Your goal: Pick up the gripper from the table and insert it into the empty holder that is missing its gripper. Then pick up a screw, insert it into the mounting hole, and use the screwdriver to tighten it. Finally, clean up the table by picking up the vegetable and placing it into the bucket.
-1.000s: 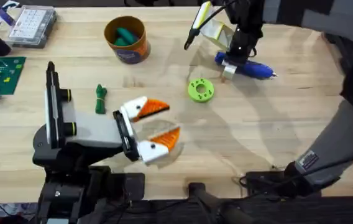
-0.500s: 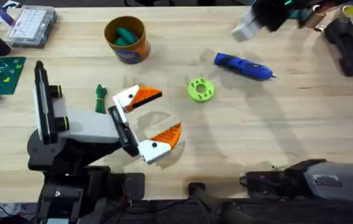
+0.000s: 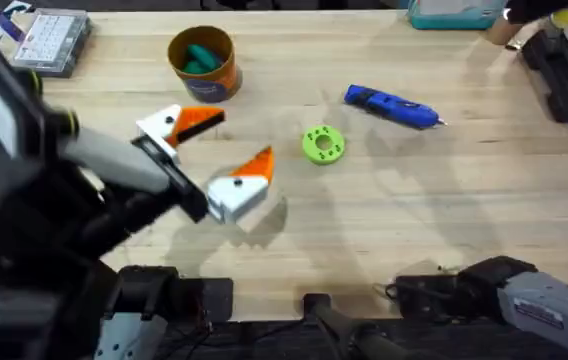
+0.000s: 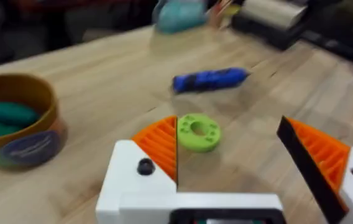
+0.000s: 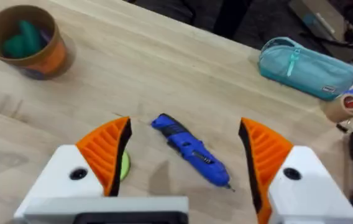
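Both sets of jaws are apart and empty on my feeds. My left gripper [image 3: 222, 150], white fingers with orange ribbed pads, hangs over the wooden table [image 3: 444, 220] left of centre; its wrist view frames the lime-green plastic disc [image 4: 196, 131] between the pads. My right gripper [image 5: 186, 158] is spread wide above the blue cylindrical powered screwdriver [image 5: 191, 150], not touching it. The screwdriver lies flat on the bare table, thin metal bit pointing away from the bucket; nothing rests on it. The disc sits just beside it, nearer the left gripper.

Containers: small round bucket with orange sides and tan rim [image 3: 203, 62] stands upright near the far edge, two teal pieces [image 3: 200, 59] inside. Clear plastic parts box [image 3: 52, 40] at the far left corner, contents too small to tell. A teal zip pouch [image 5: 307, 67] lies at the far edge.

I can't find the dark green toy vegetable; my left arm covers that patch of table.
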